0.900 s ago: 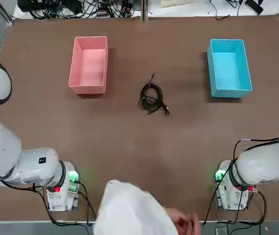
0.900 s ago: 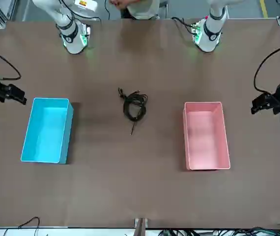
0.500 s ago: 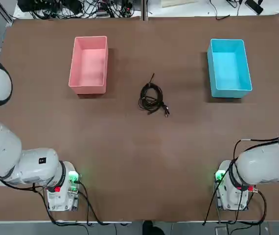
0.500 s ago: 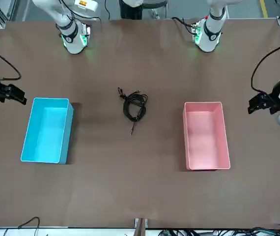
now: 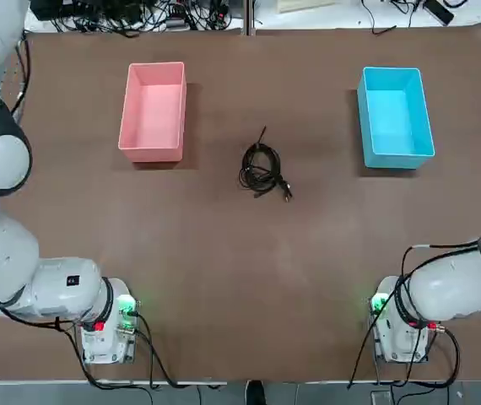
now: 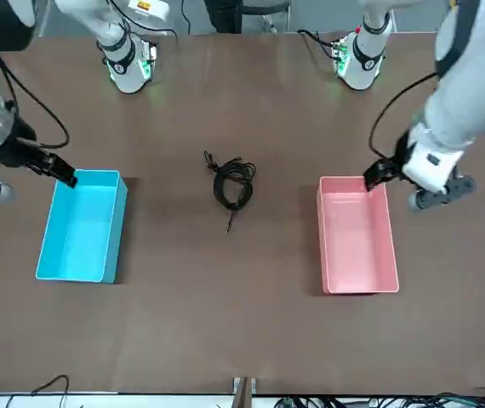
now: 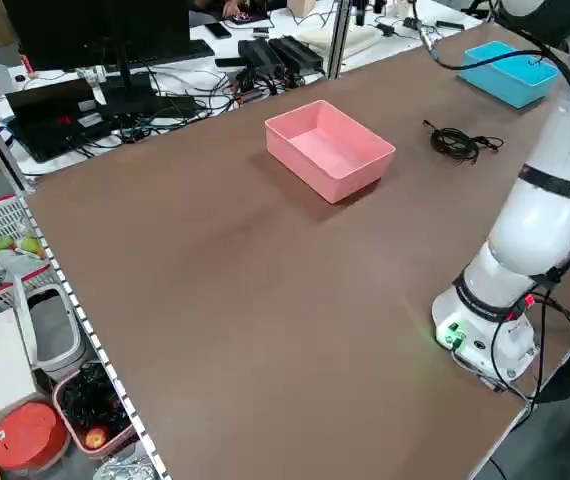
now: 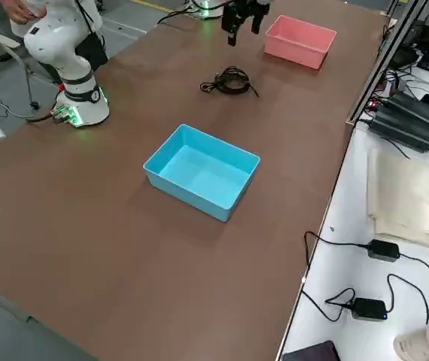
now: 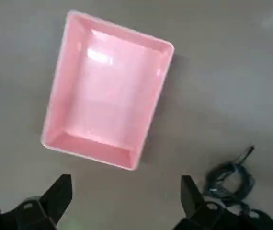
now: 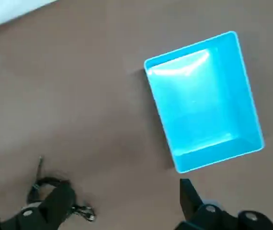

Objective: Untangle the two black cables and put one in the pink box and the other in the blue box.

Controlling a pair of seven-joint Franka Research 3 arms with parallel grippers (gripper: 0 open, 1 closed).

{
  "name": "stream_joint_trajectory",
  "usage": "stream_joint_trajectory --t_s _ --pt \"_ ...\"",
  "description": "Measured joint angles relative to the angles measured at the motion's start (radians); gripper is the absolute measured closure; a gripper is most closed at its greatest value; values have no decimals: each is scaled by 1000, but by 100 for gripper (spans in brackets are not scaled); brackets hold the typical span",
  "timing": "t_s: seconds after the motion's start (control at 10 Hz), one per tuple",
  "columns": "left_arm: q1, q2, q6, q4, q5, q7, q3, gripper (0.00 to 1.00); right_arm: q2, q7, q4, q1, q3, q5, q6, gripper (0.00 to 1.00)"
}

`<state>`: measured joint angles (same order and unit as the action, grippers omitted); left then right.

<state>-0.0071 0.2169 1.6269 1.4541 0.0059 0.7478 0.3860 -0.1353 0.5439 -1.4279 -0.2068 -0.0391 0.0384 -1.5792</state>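
The two black cables (image 5: 262,169) lie coiled in one small tangle at the table's middle, also seen in the front view (image 6: 232,185). The pink box (image 5: 153,153) stands at the far left and the blue box (image 5: 399,159) at the far right, both with nothing inside. My left gripper (image 6: 377,174) hangs high, open, near the pink box (image 9: 93,151), which shows below its spread fingers with the cables (image 9: 230,175) off to one side. My right gripper (image 6: 59,170) hangs high and open by the blue box (image 10: 213,160), with the cables (image 10: 45,187) at the edge of its view.
Both arm bases (image 5: 105,325) stand at the table's near edge, with wires running from them. Cords and equipment (image 5: 131,13) lie beyond the far edge. Bare brown tabletop surrounds the tangle and both boxes.
Both grippers have swung inward from the table's sides toward their boxes. A person in white at the near edge has gone from view. Cables and boxes have not moved.
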Motion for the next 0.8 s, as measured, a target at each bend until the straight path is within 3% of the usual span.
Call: stream_joint_trajectory --t_s 0.4,0.8 --pt "-213 122 97 4 13 635 4 0 -4 194 -82 -65 1 61 -90 0" --pt "-409 335 289 10 79 1303 0 0 -6 296 -138 -130 1 64 -157 0"
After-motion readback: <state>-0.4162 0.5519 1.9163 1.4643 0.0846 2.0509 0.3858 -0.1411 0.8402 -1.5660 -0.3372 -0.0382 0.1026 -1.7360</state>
